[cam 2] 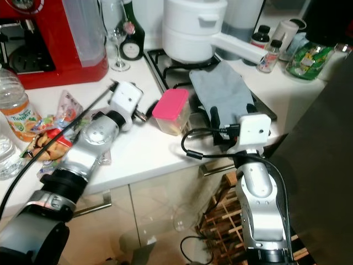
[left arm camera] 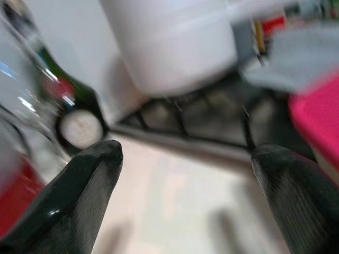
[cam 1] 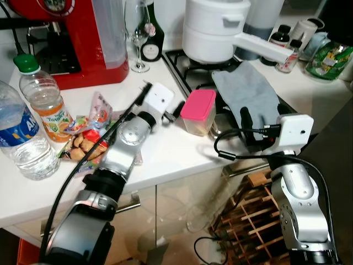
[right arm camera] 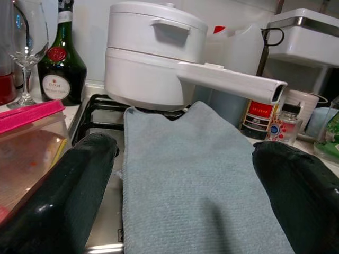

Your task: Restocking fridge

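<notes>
Reaching over the white counter (cam 1: pixel 165 154), the left gripper (left arm camera: pixel 185 174) hangs with its fingers spread wide and empty, just left of the pink-lidded box (cam 1: pixel 198 112), which sits on the counter at the hob's edge. The right gripper (right arm camera: pixel 185 180), likewise spread wide and holding nothing, hovers over the grey cloth (right arm camera: pixel 196 180) lying on the hob, with the white pot (cam 1: pixel 212 27) beyond it. Two bottles (cam 1: pixel 41 99) and snack packets (cam 1: pixel 85 135) lie at the far left beside the red machine (cam 1: pixel 71 38); a wine glass (cam 1: pixel 138 33) and dark bottle (right arm camera: pixel 61 58) stand behind.
</notes>
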### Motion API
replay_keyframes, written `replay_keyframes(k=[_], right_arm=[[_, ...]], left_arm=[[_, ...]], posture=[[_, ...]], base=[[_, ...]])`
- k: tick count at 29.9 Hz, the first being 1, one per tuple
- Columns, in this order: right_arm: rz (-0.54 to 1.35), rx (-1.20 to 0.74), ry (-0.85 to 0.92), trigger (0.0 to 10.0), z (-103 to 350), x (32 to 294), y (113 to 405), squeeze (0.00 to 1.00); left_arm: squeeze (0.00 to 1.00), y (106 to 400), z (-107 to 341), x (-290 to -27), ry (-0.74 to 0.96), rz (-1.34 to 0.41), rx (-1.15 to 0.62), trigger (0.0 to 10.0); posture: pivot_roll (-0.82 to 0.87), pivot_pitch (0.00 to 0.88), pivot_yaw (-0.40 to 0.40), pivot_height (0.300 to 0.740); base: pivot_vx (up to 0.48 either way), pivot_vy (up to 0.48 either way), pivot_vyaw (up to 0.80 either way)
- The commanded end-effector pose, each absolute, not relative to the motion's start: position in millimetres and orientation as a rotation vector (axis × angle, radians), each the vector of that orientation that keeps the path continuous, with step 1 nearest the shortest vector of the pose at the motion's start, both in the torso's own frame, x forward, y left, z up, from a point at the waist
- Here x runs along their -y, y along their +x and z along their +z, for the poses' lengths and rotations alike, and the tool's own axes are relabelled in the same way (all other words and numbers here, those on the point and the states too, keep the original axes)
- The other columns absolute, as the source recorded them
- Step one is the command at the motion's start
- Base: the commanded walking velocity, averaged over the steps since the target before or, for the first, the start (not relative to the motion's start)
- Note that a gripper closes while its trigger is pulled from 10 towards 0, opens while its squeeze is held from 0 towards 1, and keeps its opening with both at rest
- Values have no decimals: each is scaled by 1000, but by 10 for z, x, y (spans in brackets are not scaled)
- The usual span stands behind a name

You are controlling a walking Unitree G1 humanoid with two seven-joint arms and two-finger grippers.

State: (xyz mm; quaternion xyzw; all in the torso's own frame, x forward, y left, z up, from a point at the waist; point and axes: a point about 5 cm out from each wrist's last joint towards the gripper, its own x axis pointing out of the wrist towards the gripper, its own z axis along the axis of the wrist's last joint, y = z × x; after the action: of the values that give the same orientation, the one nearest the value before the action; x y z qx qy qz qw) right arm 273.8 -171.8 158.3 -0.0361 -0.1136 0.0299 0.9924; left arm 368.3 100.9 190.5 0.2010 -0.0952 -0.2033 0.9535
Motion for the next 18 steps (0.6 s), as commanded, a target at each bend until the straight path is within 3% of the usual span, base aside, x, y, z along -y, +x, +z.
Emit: replay_keyframes(k=[1, 8, 14, 18], right_arm=[[55, 218, -84, 10000, 1573, 1735, 2731, 0], [57, 220, -83, 10000, 1566, 1723, 2748, 0], [46, 246, -88, 10000, 1601, 1725, 2756, 0], [26, 263, -101, 10000, 1632, 1768, 2769, 0]], left_arm=[[0, 3642, 2113, -999, 418, -405, 283, 10000], [0, 3554, 2340, -1131, 388, -336, 377, 10000], [0, 3289, 2308, -1465, 69, -205, 311, 10000], [0, 3012, 2229, -1503, -44, -207, 316, 10000]], posture=[[-62, 0, -28, 740], [-43, 0, -26, 740], [-23, 0, -23, 740], [5, 0, -38, 740]], base=[[0, 0, 0], [0, 0, 0], [0, 0, 0], [0, 0, 0]])
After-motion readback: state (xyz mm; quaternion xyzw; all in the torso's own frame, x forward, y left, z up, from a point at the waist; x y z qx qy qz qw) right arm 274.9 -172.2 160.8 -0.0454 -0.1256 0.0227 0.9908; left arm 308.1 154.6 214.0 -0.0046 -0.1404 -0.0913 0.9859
